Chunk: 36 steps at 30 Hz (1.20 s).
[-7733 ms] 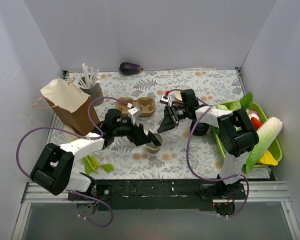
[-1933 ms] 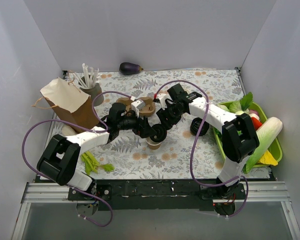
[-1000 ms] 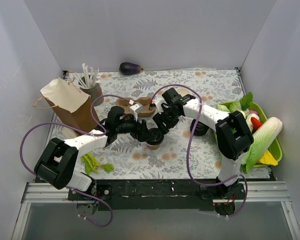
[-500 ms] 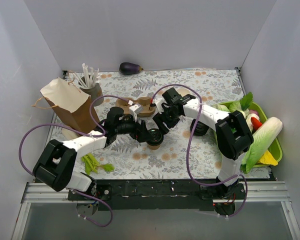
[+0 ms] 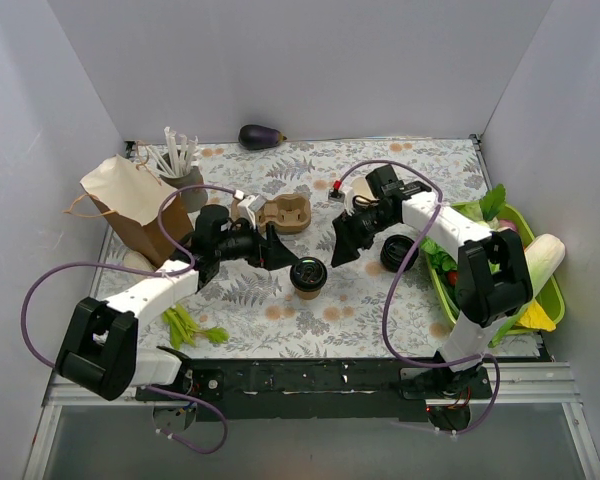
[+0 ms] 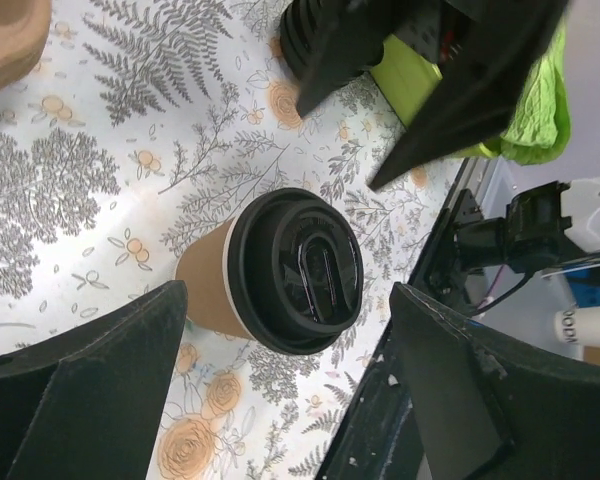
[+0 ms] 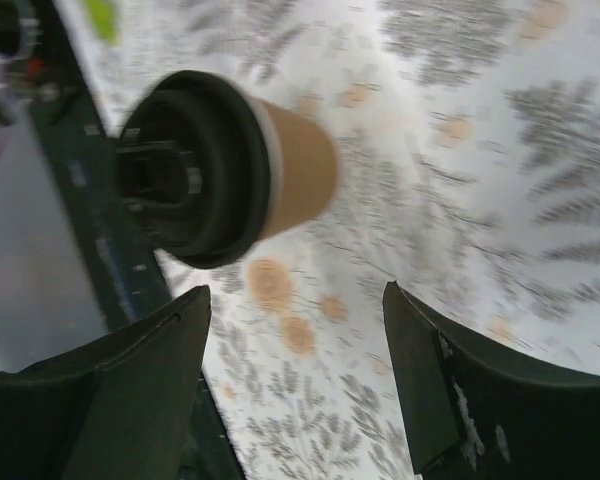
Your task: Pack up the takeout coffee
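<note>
The takeout coffee (image 5: 308,276), a tan paper cup with a black lid on it, stands upright in the middle of the floral mat. My left gripper (image 5: 277,252) is open and empty just to its left, not touching it. My right gripper (image 5: 341,246) is open and empty up and to the right of it. In the left wrist view the cup (image 6: 280,275) sits between and beyond the spread fingers of the gripper (image 6: 290,300). In the right wrist view the cup (image 7: 230,180) lies ahead of the open gripper (image 7: 295,300). The brown paper bag (image 5: 130,205) stands open at the far left.
A cardboard cup carrier (image 5: 283,213) lies behind the cup. A stack of black lids (image 5: 400,253) sits right of it, beside a green basket (image 5: 442,285) of vegetables. A holder of straws (image 5: 180,165), an eggplant (image 5: 261,135) and greens (image 5: 185,325) are around.
The cup was lidless at first and now has its black lid on. Both grippers were pressed in at the cup and have now drawn back, left to the left, right to the right.
</note>
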Motion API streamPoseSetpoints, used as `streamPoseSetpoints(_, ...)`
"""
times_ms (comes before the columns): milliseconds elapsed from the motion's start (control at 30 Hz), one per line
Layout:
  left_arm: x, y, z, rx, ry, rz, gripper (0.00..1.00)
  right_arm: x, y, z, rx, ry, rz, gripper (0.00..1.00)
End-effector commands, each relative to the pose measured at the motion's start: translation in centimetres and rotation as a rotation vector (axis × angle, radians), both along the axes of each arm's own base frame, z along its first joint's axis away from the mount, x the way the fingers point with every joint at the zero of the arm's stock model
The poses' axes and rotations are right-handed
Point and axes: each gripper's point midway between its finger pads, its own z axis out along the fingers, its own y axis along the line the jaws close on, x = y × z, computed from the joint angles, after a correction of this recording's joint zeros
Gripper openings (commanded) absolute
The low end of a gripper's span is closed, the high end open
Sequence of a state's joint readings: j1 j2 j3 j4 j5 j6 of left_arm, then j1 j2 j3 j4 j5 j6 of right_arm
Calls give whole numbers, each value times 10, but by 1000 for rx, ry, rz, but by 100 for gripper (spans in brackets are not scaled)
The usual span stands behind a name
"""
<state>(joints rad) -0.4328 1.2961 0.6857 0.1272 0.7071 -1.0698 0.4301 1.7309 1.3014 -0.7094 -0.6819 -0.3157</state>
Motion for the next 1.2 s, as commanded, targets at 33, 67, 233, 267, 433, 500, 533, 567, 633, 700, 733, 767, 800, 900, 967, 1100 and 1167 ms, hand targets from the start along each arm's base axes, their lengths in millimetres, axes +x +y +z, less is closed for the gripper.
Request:
streamPoseSetpoints(33,-12,-1,-3,-66,116,-17,82,-49,25,42,379,234,155,78)
streamPoseSetpoints(67,-11,-2,-3,-74,122,-21,82,-52,28,49,421,266,166,79)
streamPoseSetpoints(233,-15,-9,-10,-103,174,-74,82,-51,35,54,480,352,161,80)
streamPoseSetpoints(267,-15,-9,-13,-99,189,-69,82,-49,36,51,466,364,145,84)
streamPoseSetpoints(433,-17,-7,-26,-97,227,-51,81,-49,41,38,427,387,134,92)
streamPoseSetpoints(500,-18,-7,-28,-102,237,-54,80,-50,44,31,401,397,124,93)
streamPoseSetpoints(533,-19,-7,-30,-103,245,-58,80,-51,45,29,396,405,119,95)
streamPoseSetpoints(567,-20,-7,-34,-102,264,-55,80,-52,45,25,383,414,110,95)
streamPoseSetpoints(633,-20,-8,-36,-102,274,-62,79,-51,47,22,382,428,104,96)
streamPoseSetpoints(700,-21,-8,-40,-101,290,-69,78,-50,48,19,365,424,100,96)
streamPoseSetpoints(733,-21,-8,-42,-102,299,-68,78,-48,48,18,361,423,97,96)
streamPoseSetpoints(767,-22,-7,-43,-105,306,-71,77,-47,48,15,349,415,93,96)
streamPoseSetpoints(800,-21,-7,-44,-110,309,-70,76,-44,49,14,344,412,89,96)
streamPoseSetpoints(900,-23,-5,-48,-124,328,-65,75,-44,50,7,320,414,84,96)
streamPoseSetpoints(967,-24,-4,-51,-133,336,-62,75,-45,52,3,309,410,91,96)
streamPoseSetpoints(1100,-24,-2,-53,-165,343,-66,75,-47,56,-9,286,427,93,94)
streamPoseSetpoints(1167,-25,-1,-58,-171,367,-69,74,-47,58,-12,288,440,91,88)
